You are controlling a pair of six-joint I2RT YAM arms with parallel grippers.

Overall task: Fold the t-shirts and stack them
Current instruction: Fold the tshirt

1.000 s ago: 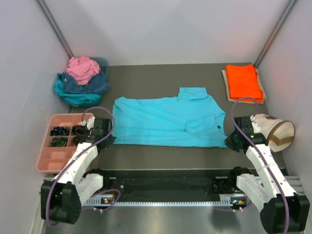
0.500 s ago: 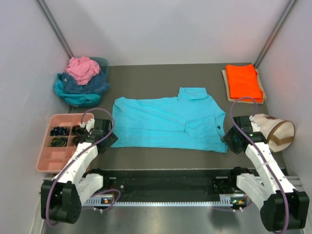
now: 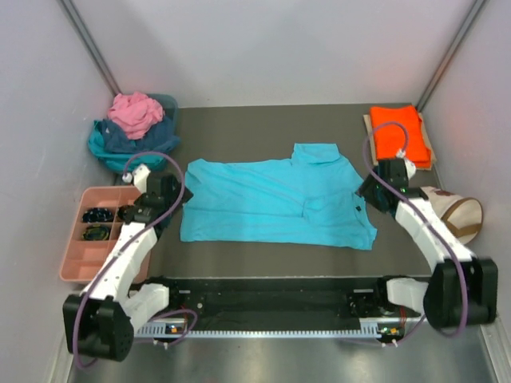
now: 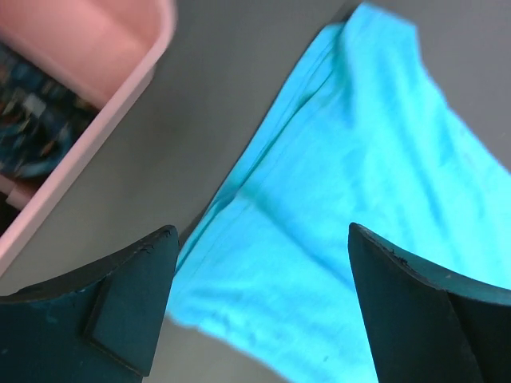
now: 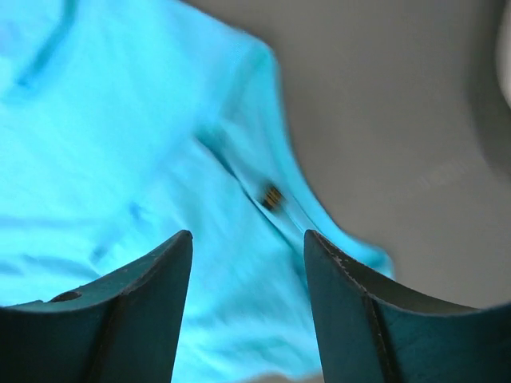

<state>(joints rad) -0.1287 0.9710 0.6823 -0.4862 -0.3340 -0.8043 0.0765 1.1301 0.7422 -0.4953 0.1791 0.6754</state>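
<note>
A bright turquoise t-shirt lies spread flat across the middle of the table, one sleeve folded in. My left gripper hovers over the shirt's left edge, open with nothing in it. In the left wrist view the turquoise cloth lies below the wide-apart fingers. My right gripper hangs above the shirt's right edge, also open and empty; its wrist view shows the cloth and a small label under it. A folded orange t-shirt lies at the back right. Pink, navy and teal t-shirts are heaped at the back left.
The heap sits in a teal basket. A pink compartment tray with small dark items stands at the near left, close to the left arm. A cream bag with a brown strap lies at the near right. The orange shirt rests on a folded tan t-shirt.
Both grippers opened and let go of the turquoise shirt's near corners, then rose and drew back toward the far side. The shirt's near edge now lies flat on the table.
</note>
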